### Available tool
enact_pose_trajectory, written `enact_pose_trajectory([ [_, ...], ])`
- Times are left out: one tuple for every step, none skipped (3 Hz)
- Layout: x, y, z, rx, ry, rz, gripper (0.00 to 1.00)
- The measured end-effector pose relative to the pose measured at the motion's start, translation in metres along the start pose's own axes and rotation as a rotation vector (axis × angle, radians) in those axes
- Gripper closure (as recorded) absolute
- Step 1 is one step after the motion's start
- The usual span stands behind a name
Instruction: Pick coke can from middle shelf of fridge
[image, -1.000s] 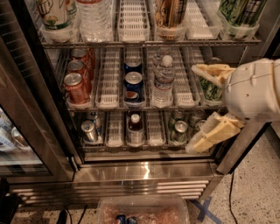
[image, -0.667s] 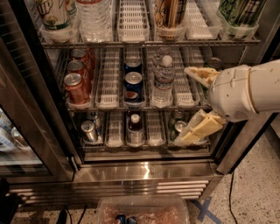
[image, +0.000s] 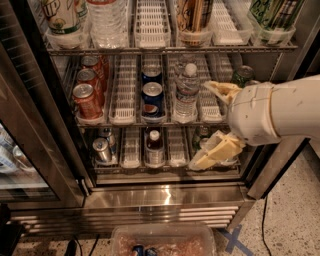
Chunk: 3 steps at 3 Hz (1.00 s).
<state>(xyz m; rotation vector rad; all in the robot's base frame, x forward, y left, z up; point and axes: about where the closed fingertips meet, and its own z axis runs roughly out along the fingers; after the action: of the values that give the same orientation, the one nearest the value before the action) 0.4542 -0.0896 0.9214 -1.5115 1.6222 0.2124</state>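
Three red coke cans stand in the left lane of the middle shelf (image: 123, 106), the front coke can (image: 87, 100) at the shelf's front edge. The fridge (image: 165, 197) has a glass door (image: 30, 125) shut on the left. My gripper (image: 199, 125) is on the right in front of the middle and lower shelves. It is open and empty, one cream finger (image: 220, 90) above and one (image: 216, 153) below. It is well right of the coke cans, near a water bottle (image: 186, 92).
Two blue Pepsi cans (image: 152, 98) fill the middle lane and a green can (image: 242, 75) sits behind my arm. Bottles and tubs stand on the top shelf, silver cans (image: 101, 149) and a bottle (image: 154, 145) on the lower one. A clear bin (image: 162, 240) lies on the floor.
My arm and open gripper have moved left across the fridge front, from the right edge toward the water bottle lane. The cans have not moved.
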Motion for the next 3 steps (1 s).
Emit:
enact_pose_trajectory([
  [-0.002, 0.014, 0.046, 0.031, 0.008, 0.023, 0.0],
  [-0.004, -0.001, 0.129, 0.084, -0.034, 0.059, 0.0],
  [-0.004, -0.001, 0.129, 0.084, -0.034, 0.059, 0.0],
])
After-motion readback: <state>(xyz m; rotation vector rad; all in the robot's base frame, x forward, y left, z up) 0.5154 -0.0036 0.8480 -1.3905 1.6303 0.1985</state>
